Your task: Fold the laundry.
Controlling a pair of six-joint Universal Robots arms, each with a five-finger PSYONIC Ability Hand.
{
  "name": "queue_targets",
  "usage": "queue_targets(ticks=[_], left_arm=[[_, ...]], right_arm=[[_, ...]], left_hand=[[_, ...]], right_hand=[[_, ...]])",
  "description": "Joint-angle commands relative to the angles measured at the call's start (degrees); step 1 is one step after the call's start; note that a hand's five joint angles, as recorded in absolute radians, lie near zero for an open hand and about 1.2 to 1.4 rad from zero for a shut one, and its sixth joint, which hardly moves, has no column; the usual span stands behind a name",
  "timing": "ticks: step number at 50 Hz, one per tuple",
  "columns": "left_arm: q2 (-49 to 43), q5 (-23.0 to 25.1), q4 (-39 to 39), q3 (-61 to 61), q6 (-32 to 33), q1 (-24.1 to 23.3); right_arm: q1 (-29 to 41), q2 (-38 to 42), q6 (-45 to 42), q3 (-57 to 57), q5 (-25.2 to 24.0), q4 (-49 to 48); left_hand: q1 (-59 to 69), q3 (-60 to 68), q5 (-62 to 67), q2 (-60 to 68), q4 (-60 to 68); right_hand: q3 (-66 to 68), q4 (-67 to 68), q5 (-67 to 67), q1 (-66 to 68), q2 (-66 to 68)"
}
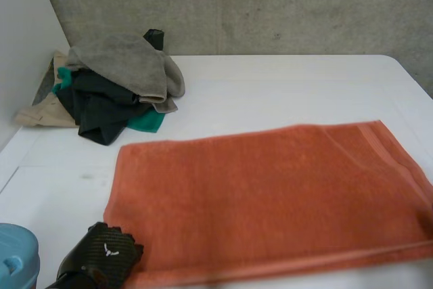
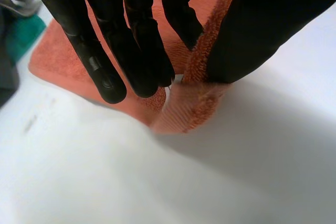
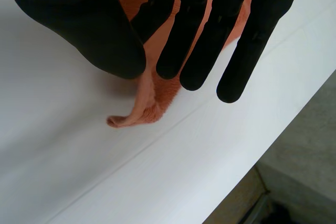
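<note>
Orange towel (image 1: 270,194) lies flat across the near worktop (image 1: 284,86). Clothes pile (image 1: 115,89) sits at far left. Left hand (image 2: 121,35): straight fingers and thumb pinch the towel's near left corner. Right hand (image 3: 84,30): thumb and fingers pinch another corner.

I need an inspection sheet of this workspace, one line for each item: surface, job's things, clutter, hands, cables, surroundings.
Surface: white table.
Job's things: orange towel spread flat at the near side; pile of grey, dark, green and beige laundry beyond the towel's far left corner.
Clutter: nothing seen.
Hands: left hand pinches the towel's near left corner between thumb and fingers; right hand pinches its near right corner the same way, at the table's edge.
Cables: nothing seen.
Surroundings: grey concrete wall behind the table.
</note>
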Motion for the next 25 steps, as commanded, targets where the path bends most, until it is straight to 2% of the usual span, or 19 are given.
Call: queue_targets(ticks=[1, 5, 10, 13, 18, 25], left_arm=[[-4.28, 0.1, 7.44, 5.23, -0.38, 0.31], [-9.91, -0.51, 12.98, 10.59, 0.15, 1.45], [-16.76, -0.6, 16.41, 15.87, 0.41, 3.65], [-20.28, -0.51, 17.99, 18.68, 0.33, 4.53], [-24.15, -0.6, 21.77, 22.55, 0.33, 4.79], [-31.01, -4.81, 26.61, 28.96, 0.5, 4.71]], right_arm=[[-1.89, 1.83, 2.01, -0.54, -7.03, -6.12], [1.44, 5.16, 6.93, -3.26, -6.51, -12.8], [8.91, 11.75, 11.59, -8.17, -3.27, -19.73], [10.41, 13.95, 12.39, -10.29, -2.11, -23.87], [13.66, 22.03, 12.65, -15.82, -0.88, -35.47], [17.97, 32.57, 12.48, -23.9, -0.97, -44.7]], left_hand=[[15.04, 11.63, 14.26, 11.39, 11.4], [15.04, 11.63, 14.26, 11.39, 11.4], [15.04, 11.63, 14.26, 11.39, 11.4], [15.04, 11.63, 14.26, 11.39, 11.4], [15.04, 11.63, 14.26, 11.39, 11.4], [15.04, 11.63, 14.26, 11.39, 11.4]], right_hand=[[11.21, 10.94, 12.07, 14.43, 12.11], [11.21, 10.94, 12.07, 14.43, 12.11], [11.21, 10.94, 12.07, 14.43, 12.11], [11.21, 10.94, 12.07, 14.43, 12.11], [11.21, 10.94, 12.07, 14.43, 12.11], [11.21, 10.94, 12.07, 14.43, 12.11]])
